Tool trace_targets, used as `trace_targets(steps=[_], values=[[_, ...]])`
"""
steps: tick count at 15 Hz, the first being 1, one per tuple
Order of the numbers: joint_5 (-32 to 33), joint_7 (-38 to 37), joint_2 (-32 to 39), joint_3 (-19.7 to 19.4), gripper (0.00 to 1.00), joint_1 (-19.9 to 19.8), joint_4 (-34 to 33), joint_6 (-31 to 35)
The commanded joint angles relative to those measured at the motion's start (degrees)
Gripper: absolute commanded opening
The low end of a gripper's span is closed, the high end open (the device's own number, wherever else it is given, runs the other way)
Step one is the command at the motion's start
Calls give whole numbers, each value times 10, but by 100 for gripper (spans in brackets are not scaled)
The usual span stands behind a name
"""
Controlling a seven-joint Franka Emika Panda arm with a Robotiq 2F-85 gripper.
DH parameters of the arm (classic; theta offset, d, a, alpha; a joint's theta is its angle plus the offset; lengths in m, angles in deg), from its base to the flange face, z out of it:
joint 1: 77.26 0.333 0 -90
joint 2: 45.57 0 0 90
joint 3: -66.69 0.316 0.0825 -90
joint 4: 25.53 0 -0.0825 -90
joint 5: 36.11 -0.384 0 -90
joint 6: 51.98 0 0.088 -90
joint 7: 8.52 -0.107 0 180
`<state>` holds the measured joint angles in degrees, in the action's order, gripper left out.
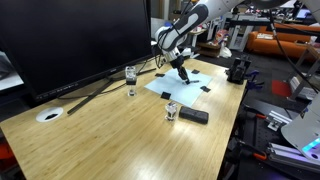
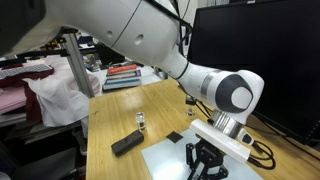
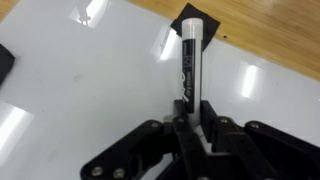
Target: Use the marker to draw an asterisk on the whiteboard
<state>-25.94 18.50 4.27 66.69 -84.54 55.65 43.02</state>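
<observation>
The whiteboard (image 1: 188, 84) is a pale sheet with black corner pieces on the wooden table, also seen in an exterior view (image 2: 175, 158) and filling the wrist view (image 3: 80, 80). My gripper (image 1: 183, 72) is shut on the marker (image 3: 190, 62), a thin dark stick with a pale end sticking out sideways over the sheet. In the wrist view the marker's tip sits near a black corner piece (image 3: 196, 16). Whether the tip touches the sheet I cannot tell. In the exterior view from the side, the gripper (image 2: 206, 165) hangs over the sheet.
A flat black block (image 1: 194, 116) and a small glass jar (image 1: 172, 111) sit near the sheet; they also show in an exterior view (image 2: 126, 144). Another glass (image 1: 131, 80) and a white disc (image 1: 50, 115) lie by a large monitor (image 1: 70, 40). Cables run behind.
</observation>
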Motion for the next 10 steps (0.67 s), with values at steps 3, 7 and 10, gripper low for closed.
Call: trace_targets(steps=[3, 7, 10], values=[[25, -13, 13, -17, 5, -3, -7, -36], [30, -13, 17, -26, 5, -13, 8, -52], [27, -8, 11, -21, 5, -18, 10, -42]])
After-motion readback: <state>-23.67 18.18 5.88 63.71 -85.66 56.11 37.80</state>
